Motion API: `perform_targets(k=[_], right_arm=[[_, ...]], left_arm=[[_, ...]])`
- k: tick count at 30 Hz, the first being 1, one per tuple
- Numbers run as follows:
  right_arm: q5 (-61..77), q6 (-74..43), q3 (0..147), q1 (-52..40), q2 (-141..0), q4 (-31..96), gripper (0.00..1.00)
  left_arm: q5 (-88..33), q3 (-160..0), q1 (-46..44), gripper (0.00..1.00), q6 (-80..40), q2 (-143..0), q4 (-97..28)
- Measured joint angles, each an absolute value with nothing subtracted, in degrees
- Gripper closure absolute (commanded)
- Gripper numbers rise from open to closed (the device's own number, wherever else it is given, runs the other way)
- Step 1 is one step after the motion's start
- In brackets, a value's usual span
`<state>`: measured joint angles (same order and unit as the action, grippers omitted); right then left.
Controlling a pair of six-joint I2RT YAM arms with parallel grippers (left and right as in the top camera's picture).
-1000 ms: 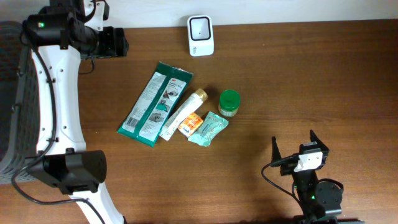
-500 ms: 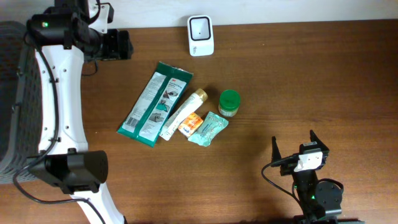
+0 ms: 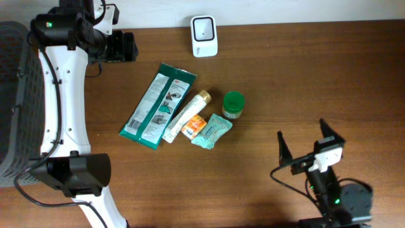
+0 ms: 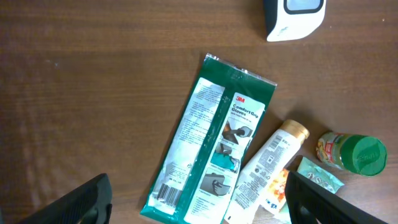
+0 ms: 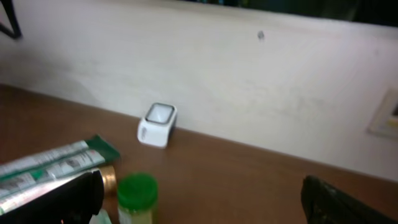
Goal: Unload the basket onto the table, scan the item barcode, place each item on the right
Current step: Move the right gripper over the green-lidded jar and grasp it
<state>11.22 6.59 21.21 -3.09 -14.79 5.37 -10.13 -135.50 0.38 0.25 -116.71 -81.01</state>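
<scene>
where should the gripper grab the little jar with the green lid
Probably the round lid of the jar, coming straight down from above: it stands upright, lid on top. The teal sachet and tube crowd its left side, so the open right gripper has the clearer approach.

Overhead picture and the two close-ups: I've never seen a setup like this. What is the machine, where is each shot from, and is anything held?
It is two robot arms at a wooden table. One picture looks straight down; the other two come from a camera on each wrist. The left hand and the right hand are both open and empty. On the table lie a green glove packet, a tube, a green-lidded jar, an orange packet, a teal sachet and a white scanner.
</scene>
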Motion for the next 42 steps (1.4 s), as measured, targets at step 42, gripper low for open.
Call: perform_targets(k=[42], right_arm=[[7.5,-19.6,97.3,-20.1,-120.5,53.7,0.25]], left_arm=[[-10.1,-135.2,0.4,0.00,0.4,-121.4,-81.6]])
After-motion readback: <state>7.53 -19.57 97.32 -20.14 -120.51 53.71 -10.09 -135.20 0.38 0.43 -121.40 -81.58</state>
